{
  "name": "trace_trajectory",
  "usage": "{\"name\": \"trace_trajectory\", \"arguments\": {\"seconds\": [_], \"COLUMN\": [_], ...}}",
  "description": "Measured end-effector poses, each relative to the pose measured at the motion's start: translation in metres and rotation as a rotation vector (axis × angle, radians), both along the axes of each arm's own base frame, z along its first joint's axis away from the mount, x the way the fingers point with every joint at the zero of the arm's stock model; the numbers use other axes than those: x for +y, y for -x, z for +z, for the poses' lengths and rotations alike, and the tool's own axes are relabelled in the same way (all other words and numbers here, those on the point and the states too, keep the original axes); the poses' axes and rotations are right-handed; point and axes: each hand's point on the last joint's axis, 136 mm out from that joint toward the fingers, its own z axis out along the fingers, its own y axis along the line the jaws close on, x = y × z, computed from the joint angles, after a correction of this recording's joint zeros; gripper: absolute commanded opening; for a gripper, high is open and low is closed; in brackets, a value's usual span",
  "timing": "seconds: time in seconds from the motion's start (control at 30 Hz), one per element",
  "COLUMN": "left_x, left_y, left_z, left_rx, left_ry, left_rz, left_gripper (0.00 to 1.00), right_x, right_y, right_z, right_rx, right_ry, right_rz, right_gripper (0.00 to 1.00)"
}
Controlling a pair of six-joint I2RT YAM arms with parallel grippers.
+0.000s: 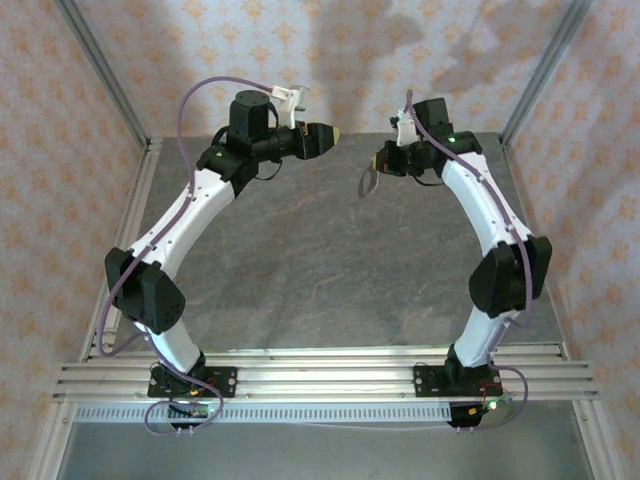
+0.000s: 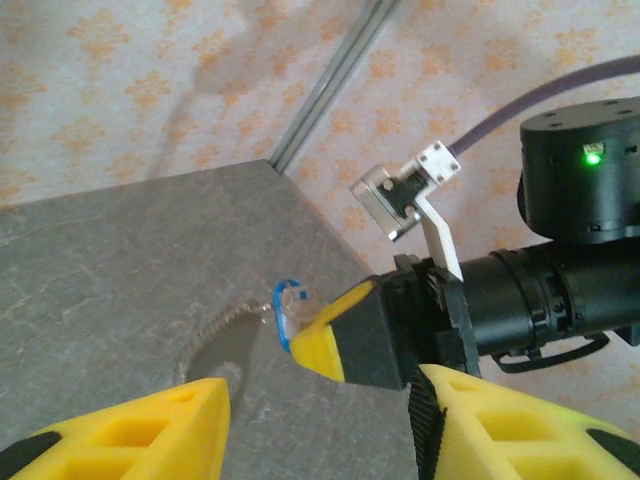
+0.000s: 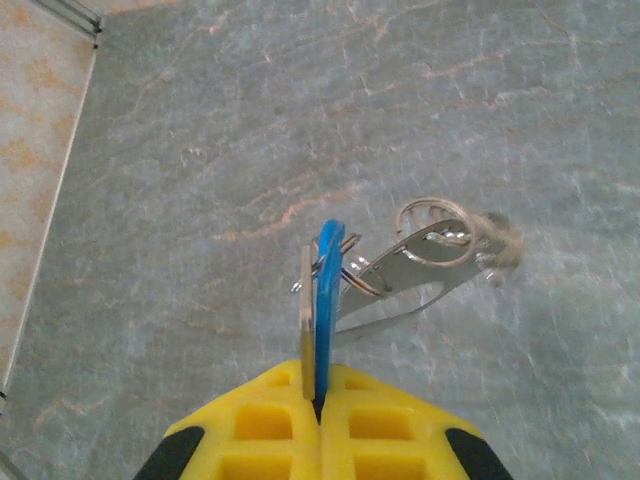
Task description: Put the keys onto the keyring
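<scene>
**Right jaws clamped on blue key; left jaws open and empty**

1. Bench (image 1: 300, 270): grey, stone-patterned surface lying beneath both sets of jaws.
2. Left arm (image 1: 185, 220) and right arm (image 1: 490, 215): both reach to the far side of the bench. Their jaws face each other, near but not touching.
3. Left jaws: open. The yellow fingers (image 2: 130, 430) stand parted and hold nothing. They point at the right jaws, which sit just ahead of them.
4. Right jaws: closed. The yellow pads (image 3: 270, 425) press together on the blue key.
5. Keyring (image 3: 425, 250): silver wire loops with a flat metal clip-shaped piece, hanging just beyond the tips of the right jaws, above the bench. Its far end is blurred.
6. Blue key (image 3: 327, 290): seen edge-on, pinched between the right pads and projecting past their tips. A thin metal blade (image 3: 306, 310) lies flat against its side in the same grip. A small loop sits at the key's far end, touching the keyring. Whether it is threaded through cannot be told.
</scene>
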Motion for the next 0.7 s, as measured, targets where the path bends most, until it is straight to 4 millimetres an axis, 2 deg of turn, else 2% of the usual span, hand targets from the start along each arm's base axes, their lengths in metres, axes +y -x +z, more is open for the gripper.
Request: {"name": "trace_trajectory", "arguments": {"seconds": [0.2,0.3,0.37,0.43,0.57,0.63,0.7], "left_x": [0.005,0.005,0.005,0.005,0.005,0.005,0.005], "left_y": [-0.004,-0.003,-0.003,-0.003,-0.003,-0.004,-0.004], "left_z": [-0.001,-0.002,-0.002,-0.002,-0.003,-0.006,-0.014], "left_rx": [0.001,0.005,0.006,0.006,0.016,0.024,0.044], "left_ry": [-0.005,-0.007,-0.007,-0.007,-0.002,0.000,0.001], "left_rz": [0.023,0.023,0.023,0.023,0.026,0.027,0.030], "left_gripper": [0.52,0.52,0.52,0.52,0.52,0.52,0.52], "right_x": [0.020,0.023,0.023,0.022,0.015,0.012,0.010], "right_y": [-0.038,-0.046,-0.046,-0.040,-0.002,0.019,0.039], "right_z": [-0.005,-0.020,-0.039,-0.066,-0.127,-0.144,-0.152], "right_rx": [-0.006,0.016,0.044,0.086,0.225,0.267,0.288], "right_ry": [-0.075,-0.093,-0.103,-0.111,-0.113,-0.114,-0.118], "right_rz": [-0.014,-0.034,-0.051,-0.068,-0.110,-0.123,-0.133], "right_gripper": [0.00,0.00,0.00,0.00,0.00,0.00,0.00]}}
